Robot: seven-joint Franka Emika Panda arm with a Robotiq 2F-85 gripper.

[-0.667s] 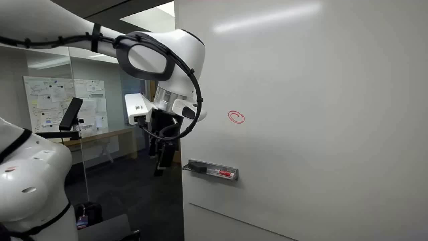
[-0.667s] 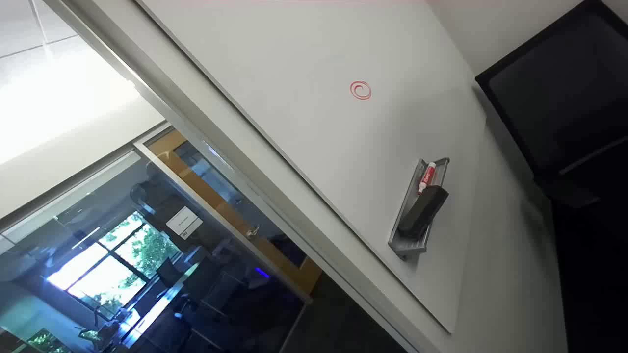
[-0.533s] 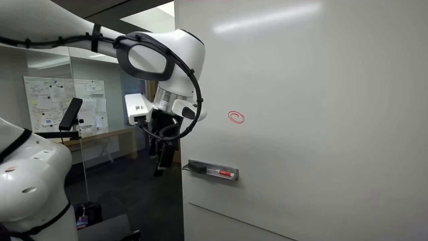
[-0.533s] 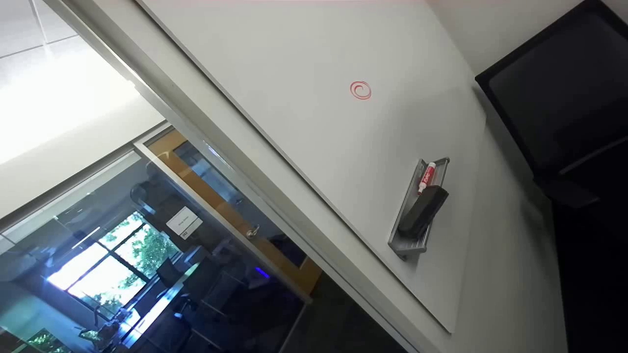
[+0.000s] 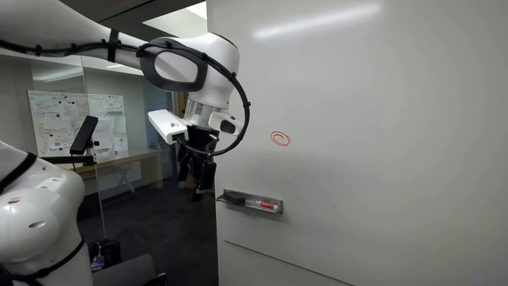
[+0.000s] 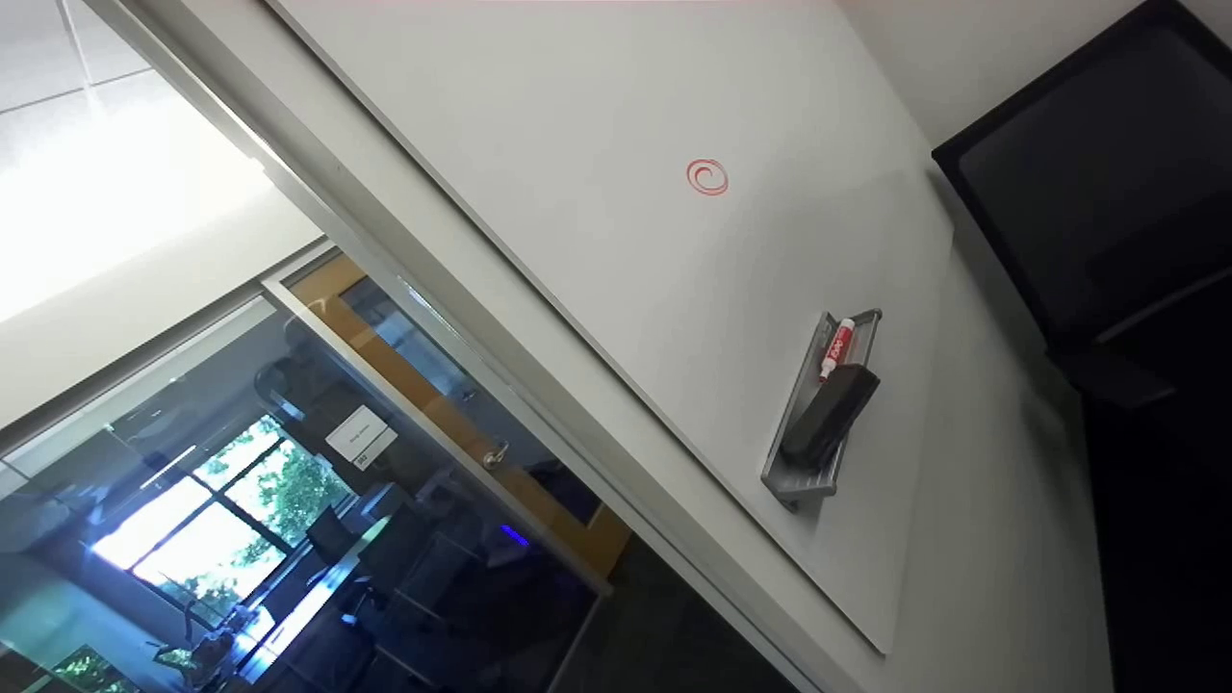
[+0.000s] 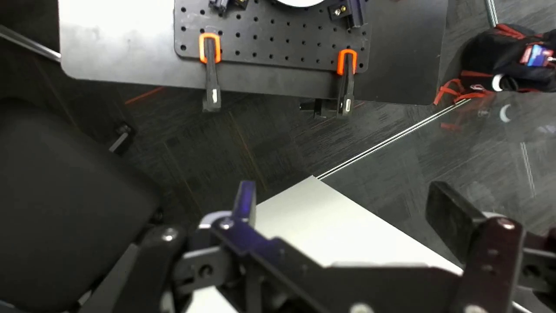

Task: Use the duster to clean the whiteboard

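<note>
On the whiteboard, red spiral, duster on ledge, gripper in midair, fingers apart

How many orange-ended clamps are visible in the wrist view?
2: a left clamp and a right clamp in that picture, both crossing the same edge of the perforated plate. Others may be hidden or out of frame.

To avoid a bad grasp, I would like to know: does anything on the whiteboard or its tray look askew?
Yes, the duster lies askew in the marker tray: its end nearest the red dry-erase marker appears to jut over the front rim.
</note>
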